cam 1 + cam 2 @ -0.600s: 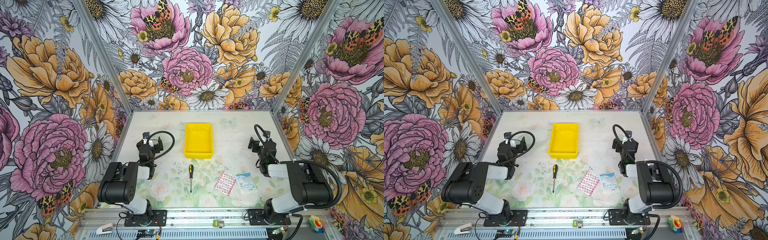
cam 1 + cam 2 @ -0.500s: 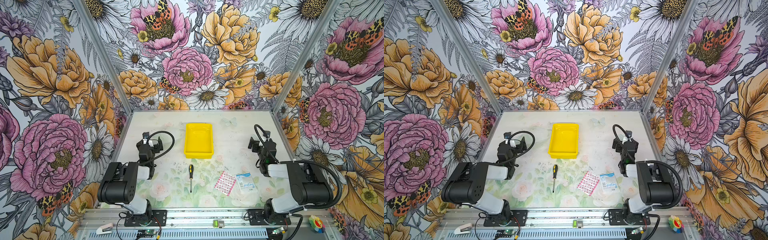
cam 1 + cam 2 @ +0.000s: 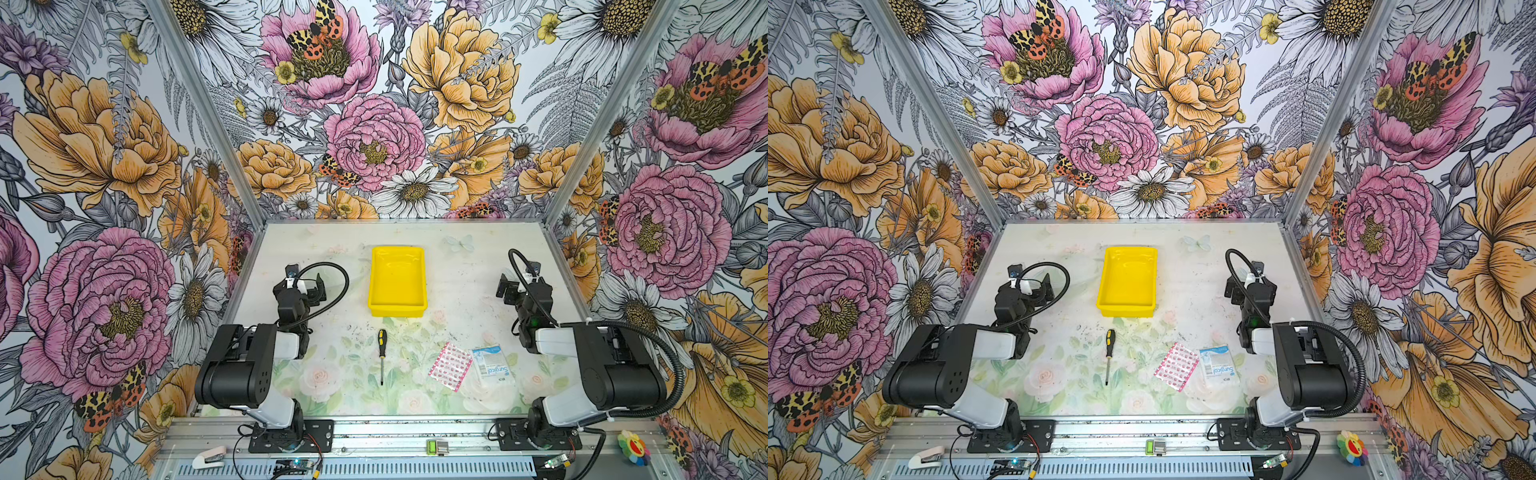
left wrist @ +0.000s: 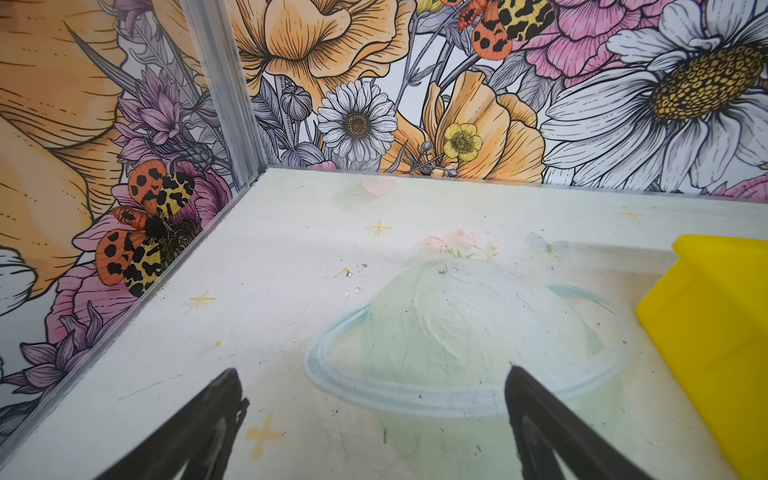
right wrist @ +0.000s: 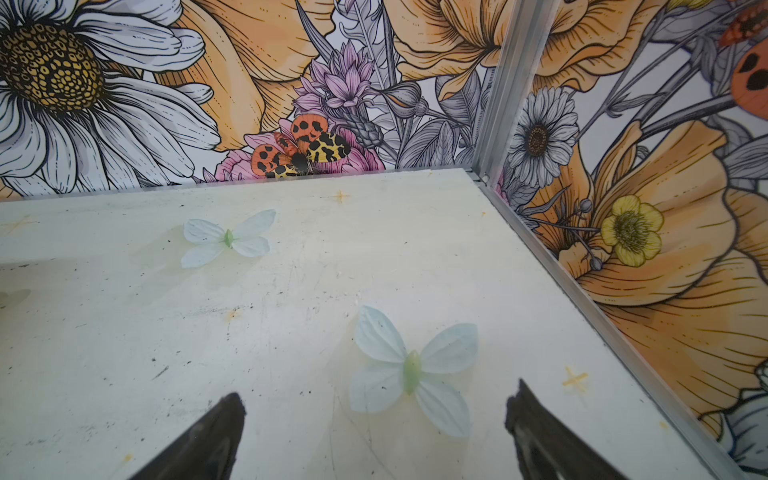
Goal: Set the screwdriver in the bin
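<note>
The screwdriver (image 3: 381,355) lies near the bin (image 3: 397,309). The left gripper (image 4: 372,372) and right gripper (image 5: 374,399) flank the bin, spread wide, holding nothing.

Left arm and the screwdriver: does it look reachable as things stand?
Probably yes. The left gripper is open and empty; the screwdriver lies flat on the table, apart from the bin, with nothing between it and that arm.
</note>
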Controlling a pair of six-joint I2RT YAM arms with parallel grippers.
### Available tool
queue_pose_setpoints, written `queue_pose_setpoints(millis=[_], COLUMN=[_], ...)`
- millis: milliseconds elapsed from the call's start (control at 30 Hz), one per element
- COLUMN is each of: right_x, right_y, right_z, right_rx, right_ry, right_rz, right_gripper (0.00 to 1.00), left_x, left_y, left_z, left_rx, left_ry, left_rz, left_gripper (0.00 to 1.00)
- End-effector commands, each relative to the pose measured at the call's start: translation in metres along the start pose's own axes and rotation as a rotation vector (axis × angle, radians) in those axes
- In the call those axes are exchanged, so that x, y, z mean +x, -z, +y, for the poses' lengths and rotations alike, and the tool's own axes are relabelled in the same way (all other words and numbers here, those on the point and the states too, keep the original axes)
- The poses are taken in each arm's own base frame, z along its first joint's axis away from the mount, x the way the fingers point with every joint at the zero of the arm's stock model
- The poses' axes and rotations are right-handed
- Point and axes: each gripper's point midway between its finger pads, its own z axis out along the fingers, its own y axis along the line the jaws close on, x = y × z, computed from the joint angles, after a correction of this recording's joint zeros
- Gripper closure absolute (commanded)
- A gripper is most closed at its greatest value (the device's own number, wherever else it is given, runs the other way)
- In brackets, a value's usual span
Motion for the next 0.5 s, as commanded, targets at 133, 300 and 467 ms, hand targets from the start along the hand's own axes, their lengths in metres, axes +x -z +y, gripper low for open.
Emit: queue_pose_setpoints(millis=[133,300,467], right_x=[-0.0046,-0.0042,-0.0042], right_y=[0.0006,0.0005,0.0], right_z=[0.0029,0.0027,0.0024], right_rx=[-0.009,-0.008,-0.007], right_ry=[0.009,0.008,0.009], right_rz=[-0.027,-0.026,-0.023], right_gripper=[0.0,0.0,0.0], left_x=[-0.008,-0.0074,-0.0076], left_y=[-0.0031,-0.0031,-0.0038], left_z=[-0.0011,-0.0013,-0.0007], left_rx=[0.016,0.017,0.018], left_ry=[0.017,0.017,0.019], left_rz=[-0.017,-0.015,-0.013], left_gripper=[0.01,0.01,0.01])
